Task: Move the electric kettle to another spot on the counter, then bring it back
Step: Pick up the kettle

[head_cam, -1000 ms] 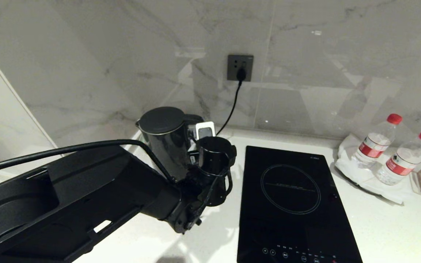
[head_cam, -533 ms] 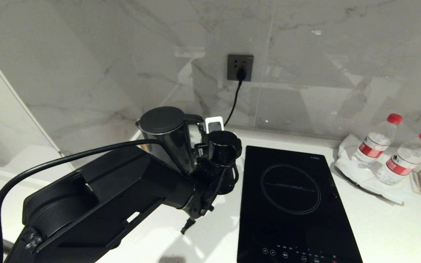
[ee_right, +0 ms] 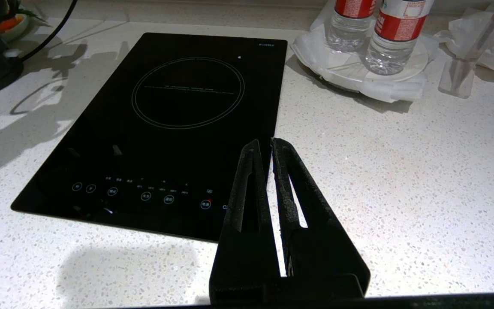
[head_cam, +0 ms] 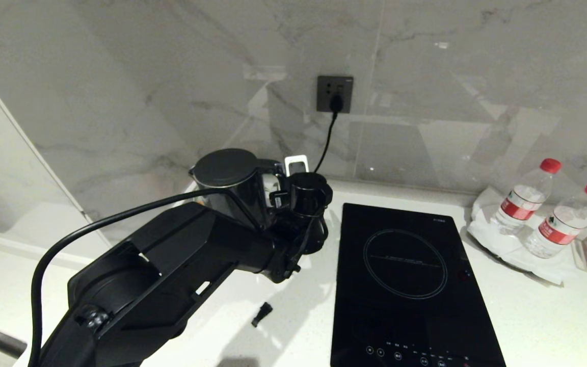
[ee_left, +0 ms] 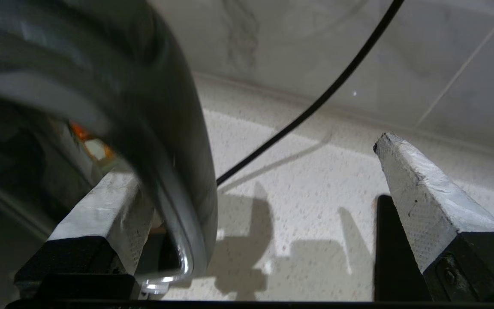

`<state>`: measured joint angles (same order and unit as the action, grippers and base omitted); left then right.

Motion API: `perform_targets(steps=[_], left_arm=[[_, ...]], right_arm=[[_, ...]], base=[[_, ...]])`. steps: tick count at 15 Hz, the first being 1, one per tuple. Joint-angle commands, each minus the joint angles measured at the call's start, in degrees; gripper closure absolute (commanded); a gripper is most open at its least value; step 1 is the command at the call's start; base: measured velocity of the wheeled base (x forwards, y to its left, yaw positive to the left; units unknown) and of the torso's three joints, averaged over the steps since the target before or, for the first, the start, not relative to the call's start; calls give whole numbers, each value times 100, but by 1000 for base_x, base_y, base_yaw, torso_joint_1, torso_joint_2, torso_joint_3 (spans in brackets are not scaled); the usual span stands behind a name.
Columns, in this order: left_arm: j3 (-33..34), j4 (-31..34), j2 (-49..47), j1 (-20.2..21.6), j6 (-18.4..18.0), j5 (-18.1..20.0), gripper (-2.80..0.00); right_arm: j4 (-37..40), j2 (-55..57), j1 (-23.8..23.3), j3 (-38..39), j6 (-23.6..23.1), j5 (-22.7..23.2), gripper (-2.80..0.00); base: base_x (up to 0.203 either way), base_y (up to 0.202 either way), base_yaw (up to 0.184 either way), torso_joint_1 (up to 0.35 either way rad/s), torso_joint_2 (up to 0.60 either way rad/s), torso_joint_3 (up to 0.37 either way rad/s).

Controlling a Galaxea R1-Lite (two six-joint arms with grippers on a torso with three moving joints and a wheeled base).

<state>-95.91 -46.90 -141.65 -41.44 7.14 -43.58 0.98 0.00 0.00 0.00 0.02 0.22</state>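
The electric kettle (head_cam: 224, 176), tall and glossy black with a flat lid, stands at the back of the white speckled counter (head_cam: 553, 316), near the wall. My left gripper (head_cam: 281, 176) is at the kettle's handle side. In the left wrist view the kettle's loop handle (ee_left: 174, 141) passes between the white fingers (ee_left: 418, 189), close against one of them. The left gripper (ee_left: 251, 159) is open, with a wide gap to the other finger. My right gripper (ee_right: 264, 143) is shut and empty above the counter (ee_right: 401, 171), by the hob's edge.
A black glass hob (head_cam: 405, 275) lies right of the kettle. A cord runs from the wall socket (head_cam: 335, 94) down behind the kettle. Two red-capped water bottles (head_cam: 525, 199) stand on a white tray at the right. A small black piece (head_cam: 261, 313) lies on the counter.
My left arm has swung forward towards the wall, bringing the open gripper around the kettle's handle. The kettle has not moved. The right arm is still.
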Motion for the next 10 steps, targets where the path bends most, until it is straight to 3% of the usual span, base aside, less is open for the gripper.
perform_targets(steps=[1,10], left_arm=[[-125,2,-55,17,7,-28,-280],[-369,102,-99,159,-102,-2,-280]], right_arm=[[-1,0,0,0,-2,4,0],[7,0,0,0,6,4,0]], base=[[0,0,0,0,0,0],[0,0,0,0,0,0]])
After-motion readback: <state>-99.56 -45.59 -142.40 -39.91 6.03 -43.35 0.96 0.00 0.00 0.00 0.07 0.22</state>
